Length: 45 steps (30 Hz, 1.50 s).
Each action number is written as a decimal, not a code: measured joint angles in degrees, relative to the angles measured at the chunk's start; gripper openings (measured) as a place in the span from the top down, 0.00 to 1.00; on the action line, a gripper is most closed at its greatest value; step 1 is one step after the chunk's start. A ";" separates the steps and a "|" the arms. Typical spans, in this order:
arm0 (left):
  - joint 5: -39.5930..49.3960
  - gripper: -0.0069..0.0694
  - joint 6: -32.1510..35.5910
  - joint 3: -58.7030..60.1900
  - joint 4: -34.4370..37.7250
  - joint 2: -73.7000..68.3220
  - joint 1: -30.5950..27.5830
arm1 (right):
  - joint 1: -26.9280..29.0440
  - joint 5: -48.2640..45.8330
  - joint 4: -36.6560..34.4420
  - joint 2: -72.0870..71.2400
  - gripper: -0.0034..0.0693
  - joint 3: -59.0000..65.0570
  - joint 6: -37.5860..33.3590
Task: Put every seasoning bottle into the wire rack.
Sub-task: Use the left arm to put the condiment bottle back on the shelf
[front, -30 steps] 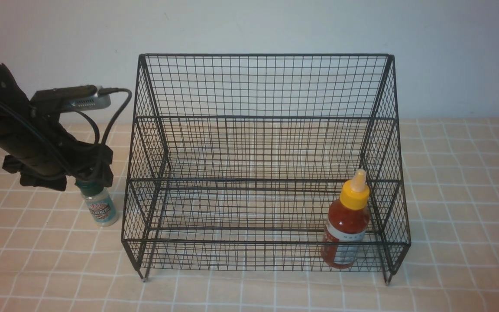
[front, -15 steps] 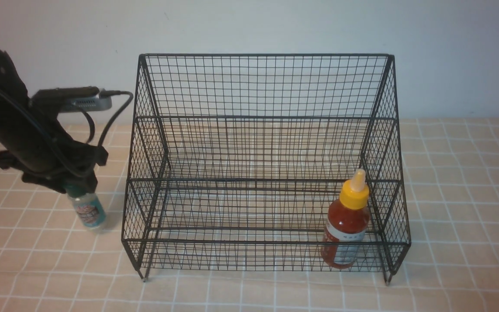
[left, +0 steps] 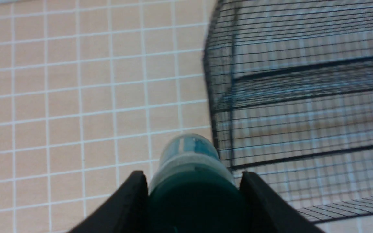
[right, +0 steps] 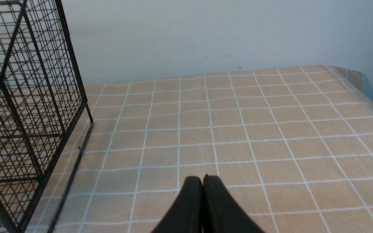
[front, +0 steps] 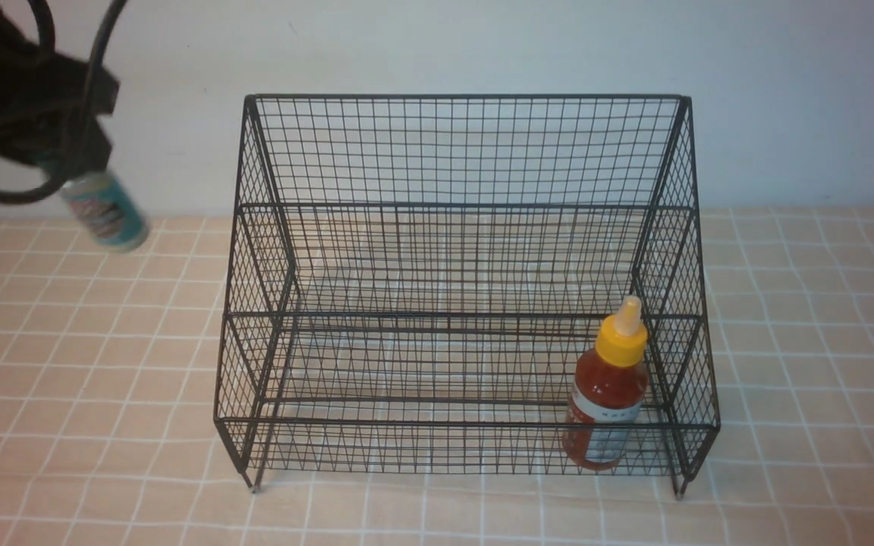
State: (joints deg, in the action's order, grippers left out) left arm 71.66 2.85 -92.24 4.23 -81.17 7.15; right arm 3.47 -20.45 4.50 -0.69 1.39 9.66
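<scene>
A: Listing item one: small shaker [front: 100, 209]?
B: Gripped at its dark green cap by the left end effector [left: 193, 181], hanging tilted just beneath it, above the tabletop [front: 65, 379], left of the wire rack [front: 467, 152] and outside it.
A: Item two: red sauce bottle [front: 605, 402]?
B: Upright on the rack's lowest tier, right end. Right end effector [right: 202, 181]: fingers pressed together, empty, near the rack.

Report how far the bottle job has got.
Done: the red sauce bottle stands in the wire rack, lowest tier, right end. In hand: the left claw grips the small shaker by its cap, in the air left of the rack. Left: set that shaker inside. The right claw is shut, empty.
</scene>
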 joint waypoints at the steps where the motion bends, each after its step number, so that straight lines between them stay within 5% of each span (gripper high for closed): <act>1: 0.14 0.49 -0.53 0.00 0.05 0.82 1.65 | 0.00 0.00 0.00 0.00 0.97 0.00 0.00; 14: -0.20 0.49 -5.03 11.60 -2.44 -2.41 21.25 | 0.00 0.00 0.00 0.00 0.97 0.00 0.00; 24: -11.13 0.49 -6.82 13.24 -4.23 -9.85 21.66 | 0.00 0.00 0.00 0.00 0.97 0.00 0.00; 45: -16.70 0.49 -9.62 13.89 -6.12 -4.37 21.78 | 0.00 0.00 0.00 0.00 0.97 0.00 0.00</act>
State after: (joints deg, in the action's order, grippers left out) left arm 54.96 -6.77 -78.34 -1.89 -85.55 28.93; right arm 3.47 -20.45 4.50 -0.69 1.39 9.66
